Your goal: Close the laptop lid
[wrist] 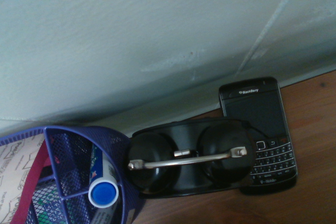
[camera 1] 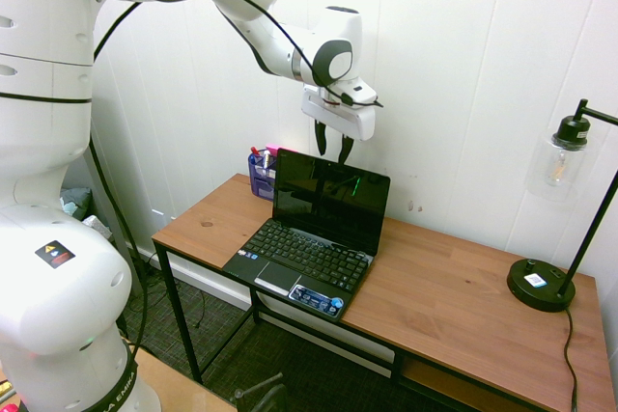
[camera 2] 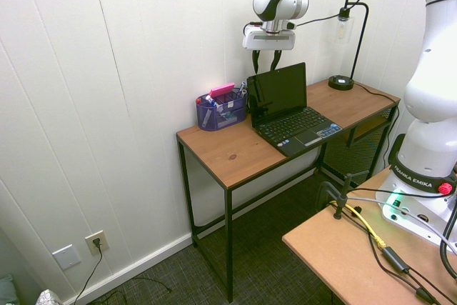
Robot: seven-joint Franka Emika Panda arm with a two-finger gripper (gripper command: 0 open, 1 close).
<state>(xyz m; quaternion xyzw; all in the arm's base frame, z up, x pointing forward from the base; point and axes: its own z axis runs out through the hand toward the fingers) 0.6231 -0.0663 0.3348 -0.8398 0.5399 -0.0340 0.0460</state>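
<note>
Against the white panelled wall, seen from the first exterior view, the small black netbook (camera 1: pixel 311 238) sits toward the left end of the wooden bench (camera 1: pixel 463 306), its thin black laptop lid (camera 1: pixel 330 202) standing upright and leaning slightly back, dark display facing the room. The white arm's gripper (camera 1: pixel 332 150) hangs straight down just above the lid's top edge, its two dark fingers parted with nothing between them, so it is released and empty. A blue mesh pen holder (camera 1: pixel 261 173) stands just behind the lid's left corner, and a black desk lamp (camera 1: pixel 546 267) rests well apart at the far right. From the second exterior view the gripper (camera 2: pixel 265 61) again hovers above the lid (camera 2: pixel 278 89), near its wall-side corner, with the mesh holder (camera 2: pixel 221 109) close beside it. The wrist view looks down behind the screen, where a black keypad phone (wrist: pixel 260 132) and dark sunglasses (wrist: pixel 191 163) lie on the bench beside the holder (wrist: pixel 73 177). I judge the risk to be a descent behind the lid that strikes this clutter, or a push landing off-centre that slides the netbook toward the bench's front edge, which is close. Room is tight between lid and wall; the front and right of the bench lie open.
</note>
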